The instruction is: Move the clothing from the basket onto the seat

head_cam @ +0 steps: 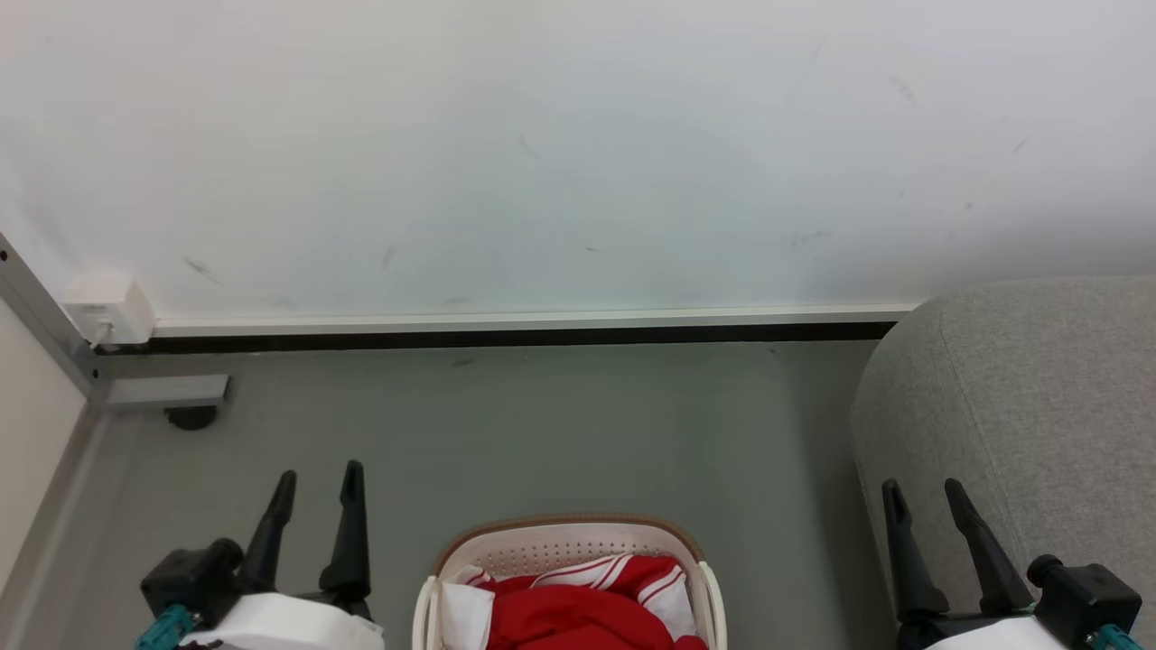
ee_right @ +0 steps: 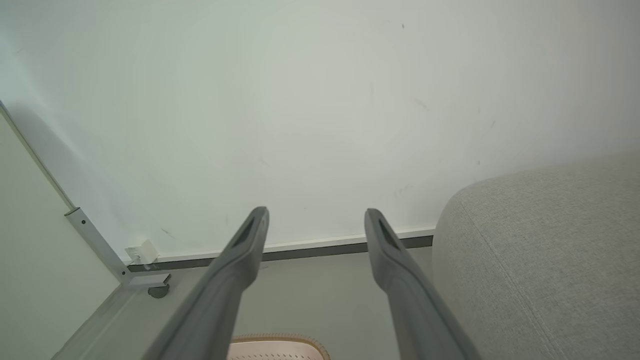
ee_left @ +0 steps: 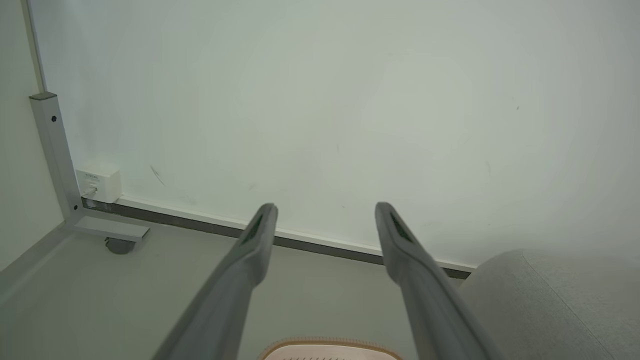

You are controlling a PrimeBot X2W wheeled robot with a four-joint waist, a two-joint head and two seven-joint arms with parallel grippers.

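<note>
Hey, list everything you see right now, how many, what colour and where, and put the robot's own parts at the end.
clothing: one heap, number of garments unclear, red with white striped trim, inside the basket
basket: one, cream with brown rim, on the floor, bottom centre
seat: one, light grey, right side
wall box: one, white, low on the wall, far left
metal frame: one, grey, left corner
floor: grey
wall: white, behind everything
left gripper: one, dark fingers open, lower left, empty
right gripper: one, dark fingers open, lower right, empty
</note>
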